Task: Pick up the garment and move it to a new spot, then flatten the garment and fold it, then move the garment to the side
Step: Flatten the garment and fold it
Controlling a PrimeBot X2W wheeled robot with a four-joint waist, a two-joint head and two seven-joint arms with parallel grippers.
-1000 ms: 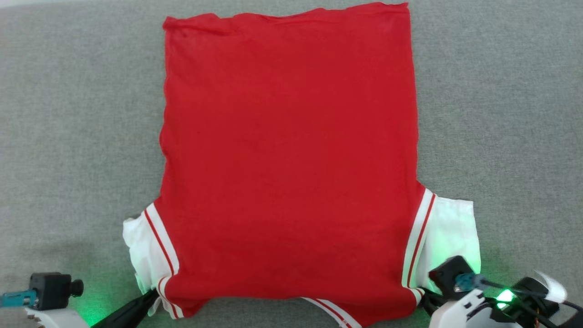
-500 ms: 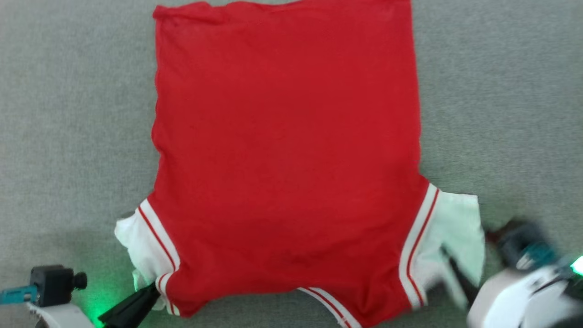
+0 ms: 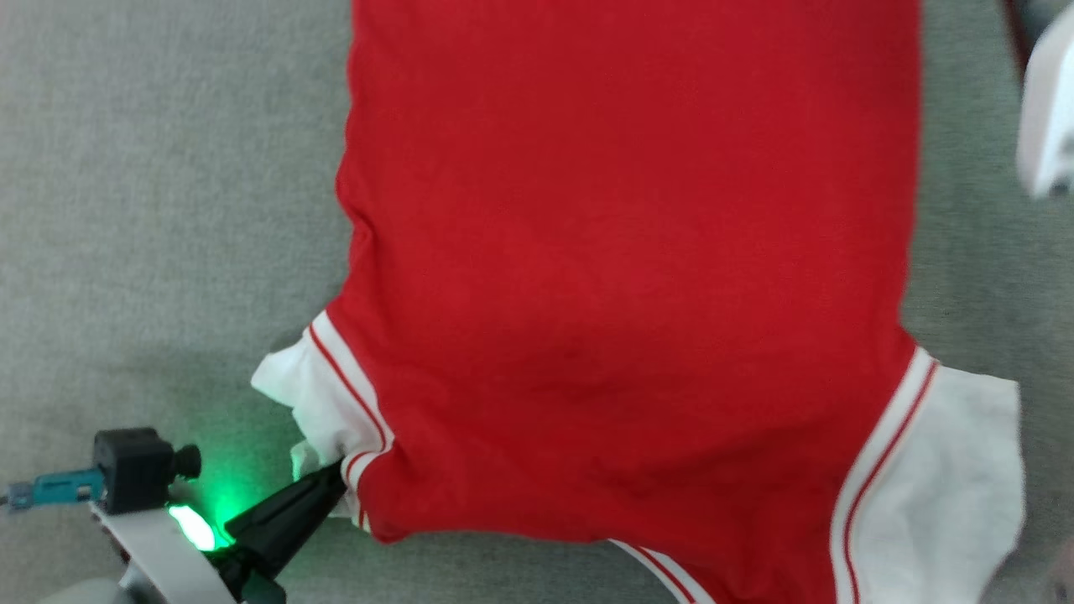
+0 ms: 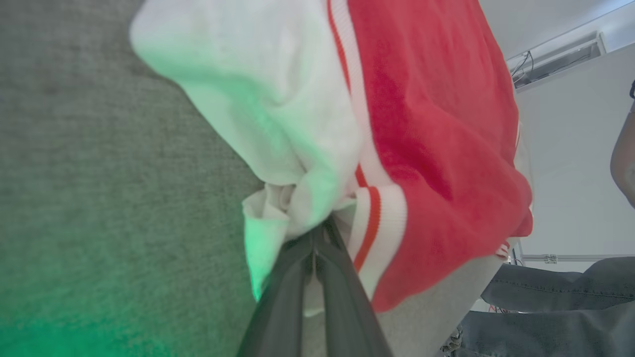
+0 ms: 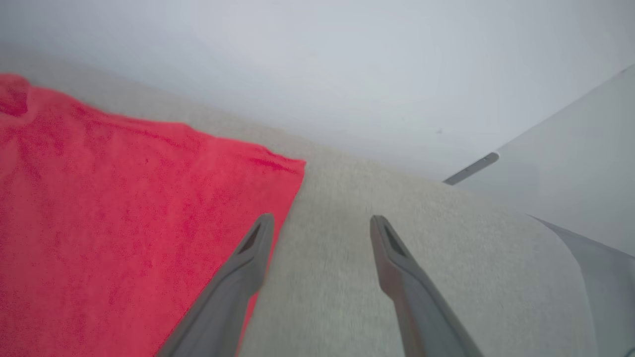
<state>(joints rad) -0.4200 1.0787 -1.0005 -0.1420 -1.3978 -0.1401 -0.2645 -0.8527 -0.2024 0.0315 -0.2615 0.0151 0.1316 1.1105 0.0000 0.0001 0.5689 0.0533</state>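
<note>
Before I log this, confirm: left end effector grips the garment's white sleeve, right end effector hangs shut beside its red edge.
One error: the right end effector is open, as the right wrist view shows. It hangs beside the red edge of the garment, and the left end effector grips the white sleeve.

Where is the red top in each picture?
Head view: the garment fills the middle, running off the top and bottom edges.
Left wrist view: garment at upper middle and right, its white sleeve pinched by the left gripper.
Right wrist view: garment on the left, beside the open right gripper.
Shared landmark: the grey cloth surface under it.
</note>
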